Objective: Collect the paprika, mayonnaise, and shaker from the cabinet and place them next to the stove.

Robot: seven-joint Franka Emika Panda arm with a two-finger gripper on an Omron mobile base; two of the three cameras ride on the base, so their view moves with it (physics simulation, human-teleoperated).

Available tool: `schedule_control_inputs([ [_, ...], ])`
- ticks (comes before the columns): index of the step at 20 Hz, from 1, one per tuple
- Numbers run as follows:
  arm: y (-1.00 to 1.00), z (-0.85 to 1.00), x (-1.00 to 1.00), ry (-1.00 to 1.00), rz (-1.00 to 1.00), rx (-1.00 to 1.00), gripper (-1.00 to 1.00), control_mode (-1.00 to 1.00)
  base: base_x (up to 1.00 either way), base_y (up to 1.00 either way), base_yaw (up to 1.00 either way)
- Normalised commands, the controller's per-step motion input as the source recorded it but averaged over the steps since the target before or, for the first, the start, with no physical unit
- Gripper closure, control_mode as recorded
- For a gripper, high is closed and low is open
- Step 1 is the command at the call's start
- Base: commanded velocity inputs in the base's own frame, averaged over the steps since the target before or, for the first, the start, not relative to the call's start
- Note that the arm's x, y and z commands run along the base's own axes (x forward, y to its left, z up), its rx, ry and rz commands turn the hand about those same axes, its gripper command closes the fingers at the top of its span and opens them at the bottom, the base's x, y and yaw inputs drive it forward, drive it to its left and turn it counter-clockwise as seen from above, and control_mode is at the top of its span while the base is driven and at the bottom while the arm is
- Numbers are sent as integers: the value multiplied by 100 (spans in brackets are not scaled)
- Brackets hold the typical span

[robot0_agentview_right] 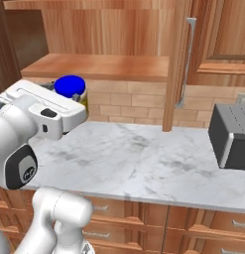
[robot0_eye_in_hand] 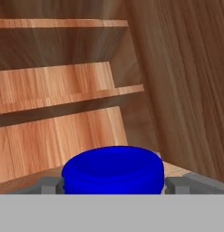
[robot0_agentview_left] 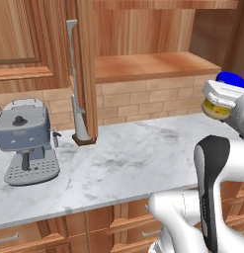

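The mayonnaise (robot0_agentview_left: 221, 103), a squat yellowish blue-lidded jar, is sitting upright between wide-spread jaws gripping its sides, above the white marble counter (robot0_agentview_left: 128, 153), before the brown wooden cabinet (robot0_agentview_left: 143, 44).

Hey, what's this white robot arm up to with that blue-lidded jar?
The gripper is clamped on the mayonnaise, a yellowish jar with a blue lid, one finger on each side. It holds the jar in the air above the marble counter, just in front of the open wooden cabinet. An espresso machine stands on the counter to the left.
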Motion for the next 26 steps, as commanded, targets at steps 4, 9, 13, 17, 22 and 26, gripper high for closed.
schedule_control_inputs([
  [4, 0, 0, 0, 0, 0, 0, 100, 100, -79, -11, 0],
  [9, 0, 0, 0, 0, 0, 0, 100, 100, -69, -30, 0],
  [13, 0, 0, 0, 0, 0, 0, 100, 100, -48, -52, 0],
  [17, 0, 0, 0, 0, 0, 0, 100, 100, -36, -67, -1],
  [22, 0, 0, 0, 0, 0, 0, 100, 100, -21, -74, 0],
  [26, 0, 0, 0, 0, 0, 0, 100, 100, -9, -78, 0],
])
